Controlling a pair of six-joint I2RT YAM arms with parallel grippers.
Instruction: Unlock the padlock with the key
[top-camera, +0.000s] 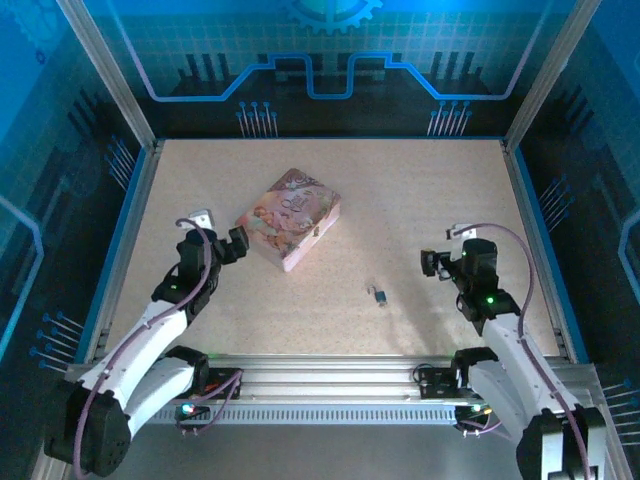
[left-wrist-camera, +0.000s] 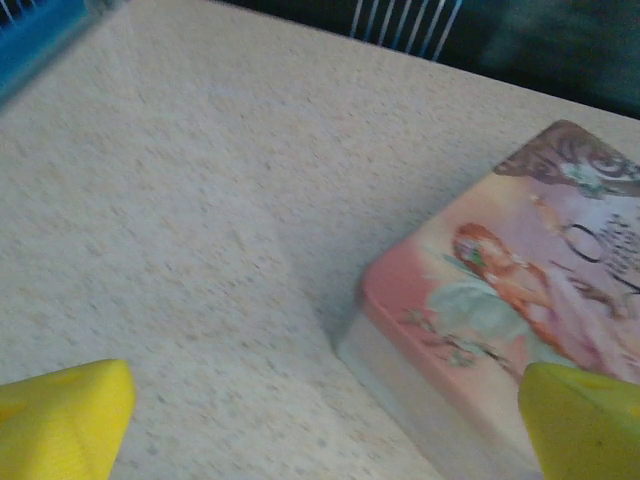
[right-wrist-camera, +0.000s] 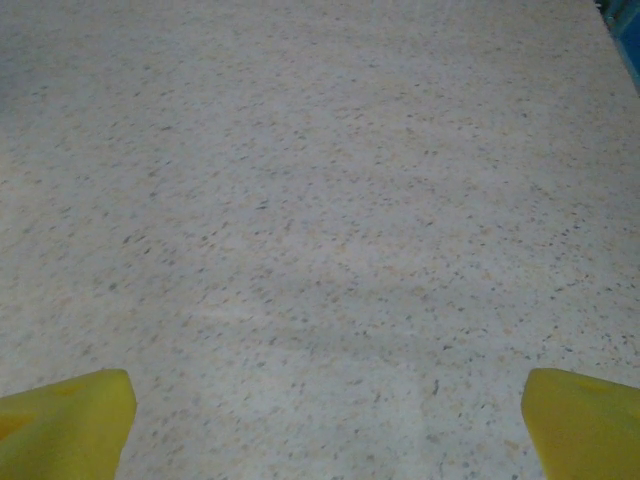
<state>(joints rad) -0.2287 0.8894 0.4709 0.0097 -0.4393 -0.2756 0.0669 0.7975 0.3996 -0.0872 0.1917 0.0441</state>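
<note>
Tiny bluish padlock (top-camera: 380, 295) with metal shackle lies on speckled beige worktop (top-camera: 420, 190), between both grippers, nearer right gripper (top-camera: 430, 264), touching neither. Right jaws spread wide above worktop. Left gripper (top-camera: 237, 243) jaws spread wide, just beside corner of pink picture-printed rectangular tin (top-camera: 290, 218).

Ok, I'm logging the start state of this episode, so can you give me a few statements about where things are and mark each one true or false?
1. The padlock lies on the table, apart from the pink tin. True.
2. The right gripper is shut on the padlock. False: it is open, with bare table between its fingers.
3. The left gripper is open, close beside the pink tin. True.
4. The padlock sits on top of the pink tin. False: it lies on the table, to the tin's right and nearer the arms.
</note>
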